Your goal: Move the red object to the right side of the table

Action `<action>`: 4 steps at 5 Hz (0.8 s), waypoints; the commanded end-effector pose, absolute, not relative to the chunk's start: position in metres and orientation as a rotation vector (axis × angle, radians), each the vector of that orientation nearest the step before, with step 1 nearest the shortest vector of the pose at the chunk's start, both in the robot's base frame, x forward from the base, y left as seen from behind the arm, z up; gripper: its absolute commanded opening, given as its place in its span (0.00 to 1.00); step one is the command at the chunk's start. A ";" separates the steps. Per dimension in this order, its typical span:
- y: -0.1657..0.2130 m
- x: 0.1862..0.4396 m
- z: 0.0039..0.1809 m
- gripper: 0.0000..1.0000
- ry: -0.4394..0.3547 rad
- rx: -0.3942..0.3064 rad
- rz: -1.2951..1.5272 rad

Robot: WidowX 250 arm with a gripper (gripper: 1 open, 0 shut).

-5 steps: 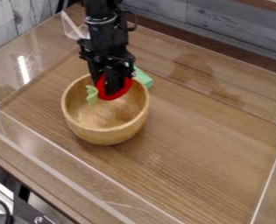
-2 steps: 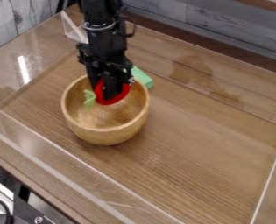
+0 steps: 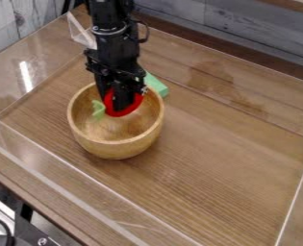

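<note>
The gripper (image 3: 117, 100) is pointing straight down into the wooden bowl (image 3: 115, 139), clamping the red object (image 3: 125, 97) between its fingers, just above the bowl's floor on the desk (image 3: 218, 173).

Even, moderately bright indoor light falls from above; the table (image 3: 231, 144) shows soft pale glare across its far half and on the acrylic walls (image 3: 19, 58). Shadows are faint and short, darkest inside the bowl (image 3: 115, 135) under the arm. The low-resolution picture is slightly soft throughout, with no marked edge distortion.
</note>
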State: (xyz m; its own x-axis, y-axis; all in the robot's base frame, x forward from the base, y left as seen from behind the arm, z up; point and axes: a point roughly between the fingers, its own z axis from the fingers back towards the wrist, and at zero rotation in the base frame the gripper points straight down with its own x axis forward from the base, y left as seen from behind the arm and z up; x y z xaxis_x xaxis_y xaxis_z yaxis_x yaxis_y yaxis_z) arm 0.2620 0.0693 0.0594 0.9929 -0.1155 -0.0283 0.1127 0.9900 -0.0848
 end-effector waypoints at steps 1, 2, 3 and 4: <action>0.067 0.266 0.075 0.00 -0.018 -0.066 -0.127; 0.065 0.266 0.076 0.00 -0.018 -0.069 -0.130; 0.063 0.265 0.076 0.00 -0.016 -0.070 -0.134; 0.059 0.264 0.078 0.00 -0.017 -0.073 -0.142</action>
